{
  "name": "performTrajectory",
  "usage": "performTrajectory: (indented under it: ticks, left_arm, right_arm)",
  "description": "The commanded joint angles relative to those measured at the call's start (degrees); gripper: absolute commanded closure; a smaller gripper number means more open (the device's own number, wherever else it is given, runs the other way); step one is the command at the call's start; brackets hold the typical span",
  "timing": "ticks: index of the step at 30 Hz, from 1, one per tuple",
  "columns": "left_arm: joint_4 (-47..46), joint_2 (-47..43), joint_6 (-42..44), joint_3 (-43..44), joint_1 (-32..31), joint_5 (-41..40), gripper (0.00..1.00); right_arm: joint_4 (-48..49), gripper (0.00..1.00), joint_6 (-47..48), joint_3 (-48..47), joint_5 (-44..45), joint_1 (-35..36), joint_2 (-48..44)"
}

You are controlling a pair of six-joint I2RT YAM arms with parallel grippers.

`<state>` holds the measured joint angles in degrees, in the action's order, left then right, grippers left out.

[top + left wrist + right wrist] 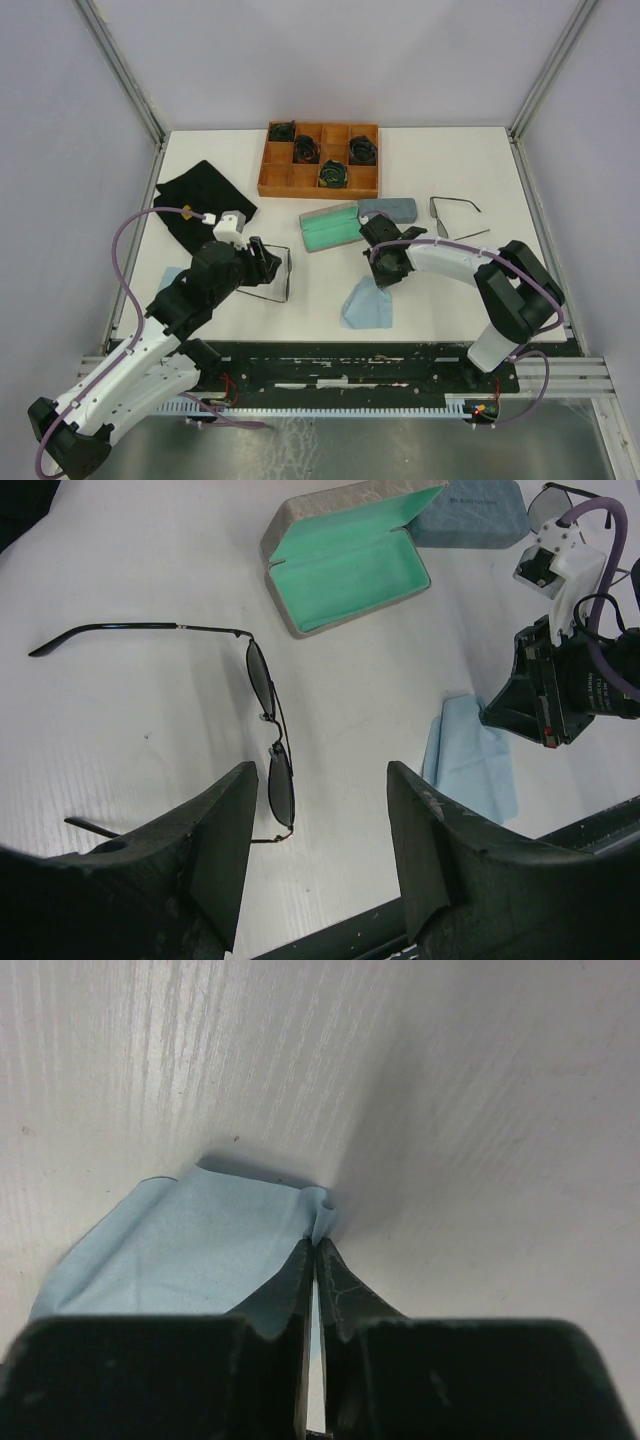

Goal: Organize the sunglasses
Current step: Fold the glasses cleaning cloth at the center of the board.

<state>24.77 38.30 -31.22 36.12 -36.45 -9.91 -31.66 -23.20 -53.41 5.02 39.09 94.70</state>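
Sunglasses (272, 725), a thin dark wire-framed pair, lie unfolded on the white table (300, 300) at near left. Their slim arms are spread, directly below the left gripper (318, 780), whose jaws stand wide apart with nothing between them. A second pair (452, 208) rests at far right, just beside the closed blue-grey case (387, 209).

At centre, the right gripper (316, 1250) has its jaws pressed almost together on a puckered corner of the light blue cloth (190, 1260). The rest of the cloth lies flat on the table.

The step in hand looks like lifting that cloth. It is thin and limp and held only by a small fold, so a slow, straight rise with a firm pinch should keep it from sliding free.

The table surface is finely ribbed and matte. The open case (350, 565), at centre left of the closed one, is an oblong with rounded ends, grey and textured outside, with smooth mint-green lining. The wire frames look slight and likely springy, so a hold at the bridge or a hinge would probably suit them better than one on the lenses.
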Motion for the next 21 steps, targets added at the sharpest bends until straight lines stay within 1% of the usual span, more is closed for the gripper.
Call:
performTrajectory:
  ticks: [1,3,7,12,15,21]
  left_arm:
    - [-3.23,-0.46,-2.13,-0.23,0.13,0.96,0.39]
    - [-4.17,-0.06,-2.18,-0.62,0.18,2.22,0.39]
    - [-7.12,0.91,-2.53,-1.74,0.15,5.08,0.39]
    - [-9.81,3.29,-3.63,-2.57,0.15,7.86,0.41]
    - [-10.78,4.18,-3.91,-2.83,0.13,8.88,0.43]
    - [-12.8,6.24,-3.44,-3.32,0.04,9.49,0.44]
  right_arm:
    - [-0.65,0.95,-1.39,3.71,0.96,-0.3,1.94]
    - [-0.73,1.0,-0.71,3.31,0.94,-0.26,0.38]
    - [-2.23,1.0,0.22,2.1,1.16,-0.33,-3.06]
    - [-8.5,1.0,-0.79,0.25,1.76,-0.33,-4.49]
    - [-11.05,1.0,-1.78,1.05,2.21,-0.23,-5.4]
    - [-13.49,1.0,-3.8,2.74,6.22,-0.2,-6.47]
